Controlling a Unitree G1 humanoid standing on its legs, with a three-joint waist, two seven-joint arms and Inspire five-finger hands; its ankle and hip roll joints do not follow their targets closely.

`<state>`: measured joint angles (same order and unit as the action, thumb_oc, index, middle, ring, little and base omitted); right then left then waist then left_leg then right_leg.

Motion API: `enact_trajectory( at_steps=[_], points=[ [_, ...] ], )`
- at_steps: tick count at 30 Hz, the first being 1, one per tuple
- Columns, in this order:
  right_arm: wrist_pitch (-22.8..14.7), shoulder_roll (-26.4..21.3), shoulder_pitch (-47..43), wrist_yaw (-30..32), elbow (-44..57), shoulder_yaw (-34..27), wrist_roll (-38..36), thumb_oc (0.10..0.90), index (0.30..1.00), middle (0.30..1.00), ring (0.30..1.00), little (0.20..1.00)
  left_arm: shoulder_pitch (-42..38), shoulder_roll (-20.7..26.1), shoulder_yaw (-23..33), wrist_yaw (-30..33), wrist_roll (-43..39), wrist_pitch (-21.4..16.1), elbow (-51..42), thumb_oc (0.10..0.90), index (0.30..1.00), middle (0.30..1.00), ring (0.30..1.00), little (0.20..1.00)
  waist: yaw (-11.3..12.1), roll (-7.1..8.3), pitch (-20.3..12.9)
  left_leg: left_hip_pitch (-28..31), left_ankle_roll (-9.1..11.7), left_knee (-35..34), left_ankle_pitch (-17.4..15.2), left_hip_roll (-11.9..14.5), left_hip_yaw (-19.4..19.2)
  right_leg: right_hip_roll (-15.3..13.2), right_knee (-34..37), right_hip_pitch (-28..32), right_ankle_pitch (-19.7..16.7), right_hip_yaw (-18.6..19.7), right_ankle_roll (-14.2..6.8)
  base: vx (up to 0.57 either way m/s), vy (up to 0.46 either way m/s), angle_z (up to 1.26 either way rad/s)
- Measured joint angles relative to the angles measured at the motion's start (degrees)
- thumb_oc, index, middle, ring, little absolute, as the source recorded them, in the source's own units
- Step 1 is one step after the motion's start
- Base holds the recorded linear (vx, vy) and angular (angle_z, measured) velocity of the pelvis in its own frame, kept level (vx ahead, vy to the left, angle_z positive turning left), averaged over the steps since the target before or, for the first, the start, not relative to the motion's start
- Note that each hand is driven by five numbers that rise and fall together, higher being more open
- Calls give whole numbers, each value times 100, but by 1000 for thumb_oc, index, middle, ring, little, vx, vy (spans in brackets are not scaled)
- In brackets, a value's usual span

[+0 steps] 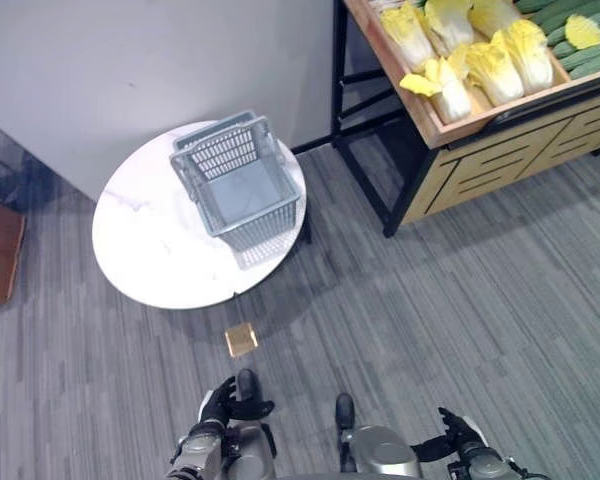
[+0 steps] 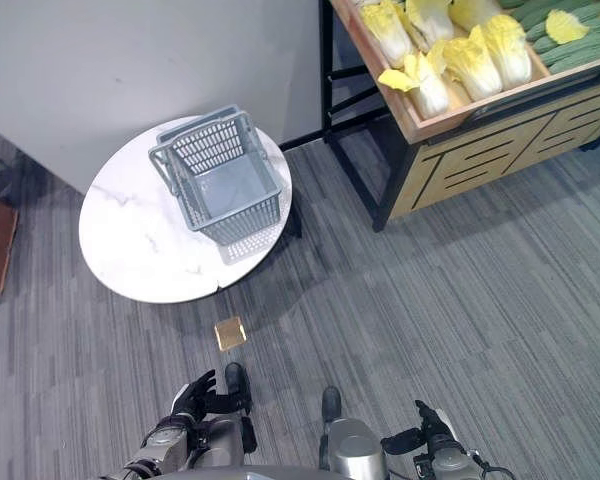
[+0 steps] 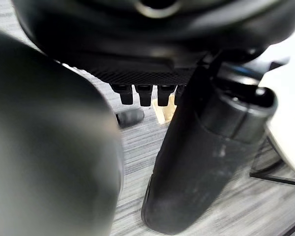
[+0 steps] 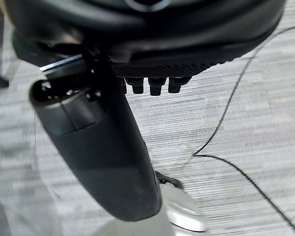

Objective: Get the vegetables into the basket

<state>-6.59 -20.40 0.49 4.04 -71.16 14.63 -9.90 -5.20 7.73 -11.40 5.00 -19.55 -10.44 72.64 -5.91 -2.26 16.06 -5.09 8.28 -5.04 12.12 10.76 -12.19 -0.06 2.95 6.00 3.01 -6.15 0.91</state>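
Currently the vegetables (image 1: 480, 55), pale yellow-leaved cabbages, lie in a wooden produce crate (image 1: 450, 125) at the upper right, with green cucumbers (image 1: 580, 40) just beside them further right. The grey plastic basket (image 1: 238, 185) stands empty on the round white marble table (image 1: 150, 250), well apart from the crate. A small brass-coloured plate is set in the grey carpet near the table's edge. Left hand (image 1: 223, 400) hangs low, fingers relaxed and holding nothing. Right hand (image 1: 458, 430) likewise hangs low, fingers relaxed, empty.
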Motion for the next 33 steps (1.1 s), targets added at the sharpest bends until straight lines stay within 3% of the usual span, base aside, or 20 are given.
enact_trajectory(
  at_steps=[1, 3, 4, 5, 6, 7, 8, 9, 12, 15, 16, 19, 20, 21, 23, 24, 27, 30, 33],
  points=[
    [-44, -8, 27, 6, 18, -6, 1, 900, 1000, 1000, 1000, 1000, -30, -5, -21, -2, 30, 1, 34, 900, 1000, 1000, 1000, 1000, 0, -4, -25, 17, -9, 12, -11, -76, -150, -75, -4, 22, 60, 91, -81, 207, 217, -44],
    [-24, -34, -3, 0, 87, 21, 10, 900, 1000, 1000, 1000, 1000, -46, -17, -22, -2, 54, 41, 35, 900, 1000, 1000, 1000, 1000, -20, -88, -84, 84, -289, -37, -9, -235, -421, -220, -145, -38, 133, 316, -211, 150, 172, -53],
    [-21, -21, -3, -9, 91, 66, 10, 900, 1000, 1000, 1000, 1000, -47, 2, -22, 1, 58, 47, 28, 900, 1000, 1000, 1000, 1000, -32, -77, -85, 160, -466, -35, -287, -297, -548, -299, -286, -96, 217, 410, -300, 133, 156, -42],
    [-18, 59, 4, -22, 124, 122, 10, 900, 1000, 1000, 1000, 1000, -112, 61, -46, 12, 59, 57, 6, 900, 1000, 1000, 1000, 1000, -23, 25, -78, 170, -562, 0, -316, -444, -611, -465, -583, -254, 330, 484, -396, 132, 164, -20],
    [-18, 178, 41, -53, 205, 167, 12, 900, 1000, 1000, 1000, 1000, -191, 163, -118, 7, 58, -4, -119, 900, 1000, 1000, 1000, 1000, -7, 77, -75, 160, -754, 6, -431, -596, -642, -626, -1277, -618, 419, 657, -486, 202, 265, 8],
    [-3, 189, -3, -30, 205, 134, 14, 900, 1000, 1000, 1000, 1000, -315, 231, -262, 11, 58, -1, -224, 900, 1000, 1000, 1000, 1000, 53, 160, -110, 205, -1019, 70, -618, -804, -599, -910, -1897, -941, 680, 834, -713, 151, 216, 16],
    [4, 196, -41, -25, 213, 139, 56, 900, 1000, 1000, 1000, 1000, -319, 360, -269, 6, 68, -7, -268, 900, 1000, 1000, 1000, 1000, 115, 316, -176, 219, -1119, 75, -693, -1027, -634, -1244, -1747, -1030, 444, 941, -888, 143, 241, 25],
    [17, 204, -177, -26, 186, 138, 75, 900, 1000, 1000, 1000, 1000, -396, 419, -265, 11, 111, 4, -245, 900, 1000, 1000, 1000, 1000, 146, 368, -185, 282, -1132, 2, -710, -1165, -653, -1320, -1820, -1030, 470, 1022, -1007, 85, 182, -1],
    [80, 208, -355, -11, 98, 166, 108, 900, 1000, 1000, 1000, 1000, -356, 487, -254, 9, 151, 30, -217, 900, 1000, 1000, 1000, 1000, 263, 391, -166, 431, -1137, 1, -768, -1171, -816, -1328, -2280, -1175, 412, 973, -1086, 60, 111, -18],
    [60, 196, -422, -11, 172, 170, 106, 900, 1000, 1000, 1000, 1000, -283, 486, -253, 4, 151, 29, -219, 900, 1000, 1000, 1000, 1000, 267, 376, -118, 590, -1205, -3, -1029, -1072, -759, -1292, -3384, -1705, 490, 905, -1113, 94, 19, -2],
    [45, 201, -431, -2, 228, 211, 108, 900, 1000, 1000, 1000, 1000, -281, 477, -250, 9, 151, 46, -198, 900, 1000, 1000, 1000, 1000, 261, 402, -102, 593, -1216, -4, -1035, -1052, -741, -1291, -3090, -1726, 592, 860, -1105, 82, -61, -7],
    [42, 205, -491, 17, 223, 256, 106, 900, 1000, 1000, 1000, 1000, -283, 428, -242, 7, 150, 58, -112, 900, 1000, 1000, 1000, 1000, 287, 397, -27, 562, -1166, -7, -1044, -921, -719, -1298, -1534, -1817, 367, 563, -1085, 105, -99, -2],
    [48, 219, -482, 12, 223, 271, 106, 900, 1000, 1000, 1000, 1000, -281, 415, -223, 8, 150, 72, -33, 900, 1000, 1000, 1000, 1000, 272, 402, -21, 566, -1078, -6, -1046, -863, -673, -1241, -885, -1815, 93, 551, -1079, 187, -236, 32],
    [54, 275, -449, 13, 229, 273, 105, 900, 1000, 1000, 1000, 1000, -234, 390, -156, 6, 150, 102, 44, 900, 1000, 1000, 1000, 1000, 157, 396, -3, 594, -950, -22, -1012, -746, -522, -1138, -212, -1741, -558, 572, -1001, 141, -199, 44],
    [66, 294, -370, 10, 196, 378, 105, 900, 1000, 1000, 1000, 1000, -174, 351, -125, 5, 149, 101, 31, 900, 1000, 1000, 1000, 1000, 145, 386, 48, 680, -679, -1, -983, -625, -347, -999, 164, -1377, -1230, 590, -969, 64, -197, 56],
    [87, 231, -371, -20, 201, 389, 109, 900, 1000, 1000, 1000, 1000, -117, 224, -117, -13, 151, 109, 8, 900, 1000, 1000, 1000, 1000, 132, 211, 132, 770, -538, 28, -841, -395, -253, -754, 203, -1170, -1246, 387, -798, 23, -185, 45],
    [73, 140, -386, -49, 275, 386, 108, 900, 1000, 1000, 1000, 1000, -81, 95, -16, -17, 150, 112, -55, 900, 1000, 1000, 1000, 1000, 168, 173, 152, 760, -440, 197, -647, -185, -259, -570, 202, -1026, -1192, 238, -564, 40, -160, 20],
    [27, 42, -388, -66, 364, 363, 107, 900, 1000, 1000, 1000, 1000, -88, 49, -19, -35, 155, 107, -125, 900, 1000, 1000, 1000, 1000, 165, 150, 146, 747, -310, 310, -499, -67, -249, -472, 204, -905, -1065, 123, -499, 32, -136, 18],
    [18, -35, -366, -81, 332, 350, 106, 900, 1000, 1000, 1000, 1000, -83, 23, -18, -31, 158, 105, -107, 900, 1000, 1000, 1000, 1000, 159, 31, 89, 736, -279, 305, -490, 6, -238, -410, 207, -874, -1023, 55, -450, 36, -97, 13]
  ],
)
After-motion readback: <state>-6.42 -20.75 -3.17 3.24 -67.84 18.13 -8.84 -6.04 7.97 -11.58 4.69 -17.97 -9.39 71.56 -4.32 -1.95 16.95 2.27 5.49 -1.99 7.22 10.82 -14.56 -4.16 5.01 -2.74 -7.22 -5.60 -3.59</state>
